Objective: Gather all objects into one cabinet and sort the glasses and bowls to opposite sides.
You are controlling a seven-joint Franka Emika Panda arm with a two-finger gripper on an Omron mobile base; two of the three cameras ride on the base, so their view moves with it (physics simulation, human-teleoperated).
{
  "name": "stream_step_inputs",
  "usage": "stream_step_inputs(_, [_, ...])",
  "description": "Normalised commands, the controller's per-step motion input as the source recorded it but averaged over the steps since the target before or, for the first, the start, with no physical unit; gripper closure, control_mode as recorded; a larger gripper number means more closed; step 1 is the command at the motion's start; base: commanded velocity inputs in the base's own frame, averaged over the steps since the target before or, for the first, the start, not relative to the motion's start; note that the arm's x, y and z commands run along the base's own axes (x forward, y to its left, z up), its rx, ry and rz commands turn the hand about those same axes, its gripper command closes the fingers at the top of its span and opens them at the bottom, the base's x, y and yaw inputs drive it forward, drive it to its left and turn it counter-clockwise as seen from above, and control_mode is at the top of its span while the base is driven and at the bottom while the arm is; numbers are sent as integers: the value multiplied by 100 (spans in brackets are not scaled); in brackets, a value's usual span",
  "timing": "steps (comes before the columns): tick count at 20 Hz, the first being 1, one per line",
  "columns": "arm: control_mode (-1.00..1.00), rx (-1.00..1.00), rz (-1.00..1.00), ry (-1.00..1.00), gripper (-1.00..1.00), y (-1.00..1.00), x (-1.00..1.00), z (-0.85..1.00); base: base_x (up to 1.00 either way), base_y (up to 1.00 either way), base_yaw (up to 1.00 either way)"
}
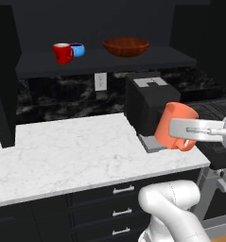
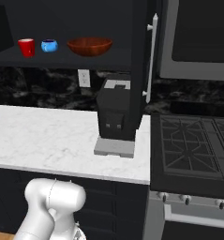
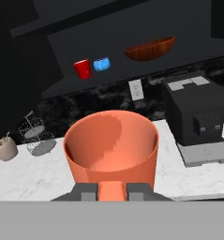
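1. Reading the surfaces, we find no brand, label or writing on the cups, the bowl, the coffee machine [image 1: 147, 106] or the wall socket [image 1: 100, 81].
2. We see the gripper [image 1: 190, 131] closed tight on the salmon-orange cup [image 1: 173, 125], pinching it near its handle and holding it in the air close to the robot, well short of the coffee machine and to its left.
3. From the hand camera the cup's open mouth faces us and it looks bare inside; the fingers [image 3: 87, 192] are cut off at the bottom, so we cannot make out exactly how they sit on the cup.
4. On the shelf of the black cabinet [image 1: 105, 60] the red mug [image 1: 63, 53] stands toward the left, with the small blue cup [image 1: 78, 49] just beside it on its right and partly hidden behind it in the left base view.
5. The brown bowl [image 1: 126, 46] rests upright on the same shelf, apart from both toward the right end.
6. The open cabinet door [image 2: 140, 70] with its long silver handle [image 2: 152, 58] hides the right edge of the coffee machine in the right base view.
7. At the worktop's left end a wire stand [image 3: 36, 136] and a beige pot [image 3: 4, 149] show small and blurred; the stove [image 2: 193, 150] is cut off at the right.
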Motion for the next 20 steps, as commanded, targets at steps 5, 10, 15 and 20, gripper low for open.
stream_step_inputs(5, [100, 0, 0, 0, 100, 0, 0, 0, 23, 17, 0])
stream_step_inputs(10, [100, 0, 0, 0, 100, 0, 0, 0, 27, 14, 0])
stream_step_inputs(15, [100, 0, 0, 0, 100, 0, 0, 0, 32, 17, 1])
stream_step_inputs(20, [100, 0, 0, 0, 100, 0, 0, 0, 20, 19, 0])
